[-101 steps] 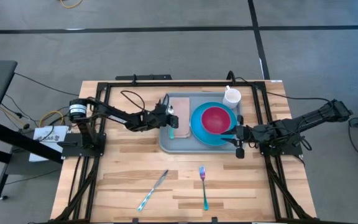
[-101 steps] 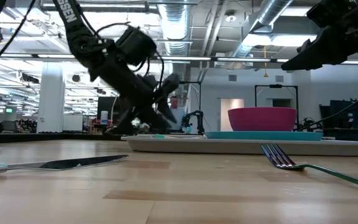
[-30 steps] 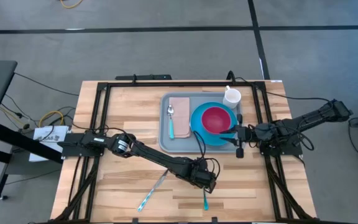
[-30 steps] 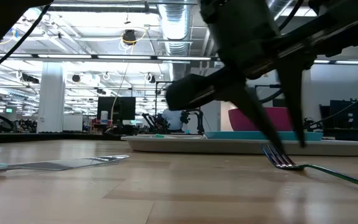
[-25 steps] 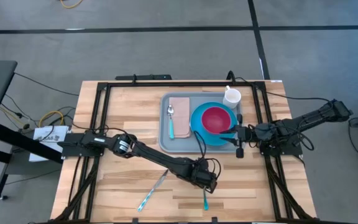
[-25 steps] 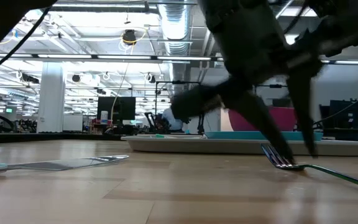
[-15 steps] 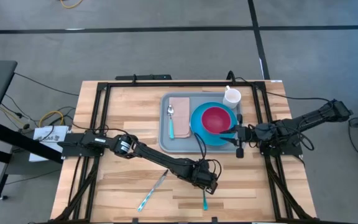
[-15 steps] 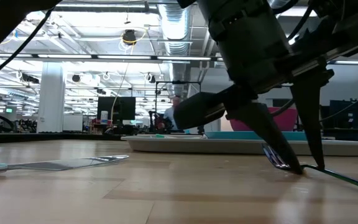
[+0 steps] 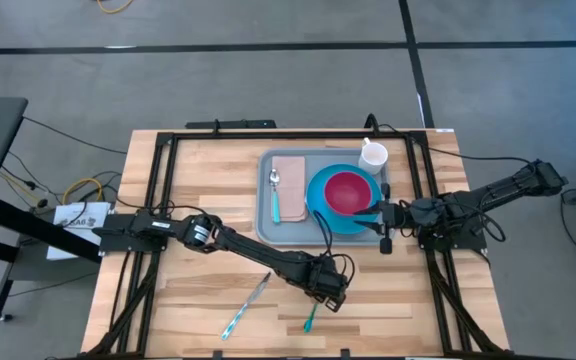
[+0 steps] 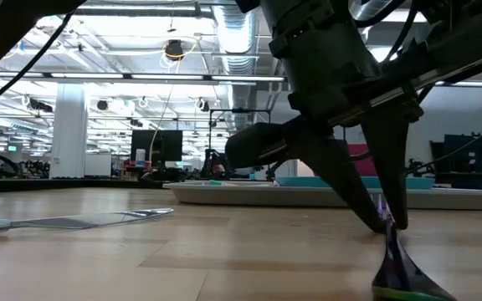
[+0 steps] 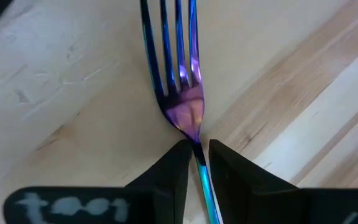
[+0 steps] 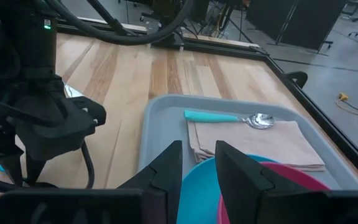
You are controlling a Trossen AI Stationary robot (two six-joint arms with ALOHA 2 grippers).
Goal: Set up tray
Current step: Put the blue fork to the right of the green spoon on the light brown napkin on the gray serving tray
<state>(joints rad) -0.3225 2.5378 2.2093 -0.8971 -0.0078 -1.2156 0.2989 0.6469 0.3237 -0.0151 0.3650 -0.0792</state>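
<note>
Tray (image 9: 264,228) already has napkin, spoon, plate, bowl and cup; left pincer (image 11: 196,163) grasping the fork (image 11: 180,81) on the worktop, knife (image 9: 249,302) left; right pincer (image 12: 196,167) waits released.

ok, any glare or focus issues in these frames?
Low view: ceiling lights glare, and the left gripper fills the foreground as a dark silhouette. Left wrist view: fork sharp with a violet sheen, the near fingers soft. High view: evenly lit.
</note>
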